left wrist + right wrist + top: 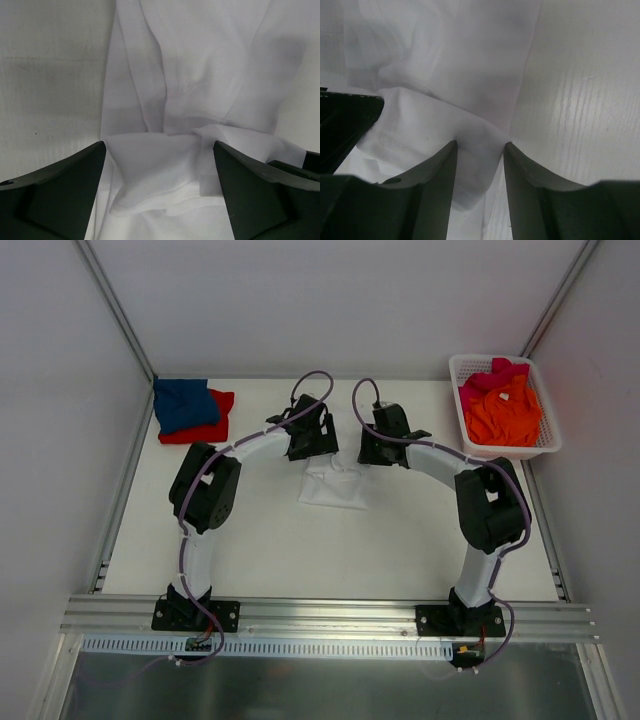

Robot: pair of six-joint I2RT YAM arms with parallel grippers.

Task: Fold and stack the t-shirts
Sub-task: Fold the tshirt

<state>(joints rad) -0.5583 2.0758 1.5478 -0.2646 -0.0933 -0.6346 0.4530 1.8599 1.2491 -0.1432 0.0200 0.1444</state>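
Observation:
The white t-shirt (335, 488) lies partly folded on the table's middle. My left gripper (310, 445) hovers over its far left edge, jaws wide open, with a folded hem between the fingers in the left wrist view (160, 150). My right gripper (373, 450) is at the far right edge, its jaws partly open around a loose ridge of the white cloth (480, 145). The blue t-shirt (185, 403) lies folded on the red t-shirt (212, 426) at the far left. The orange t-shirt (505, 415) and pink t-shirt (490, 375) are in the basket.
The white lattice basket (520, 451) stands at the far right corner. Bare table (580, 90) lies right of the white shirt. White walls close in the table's left, far and right sides.

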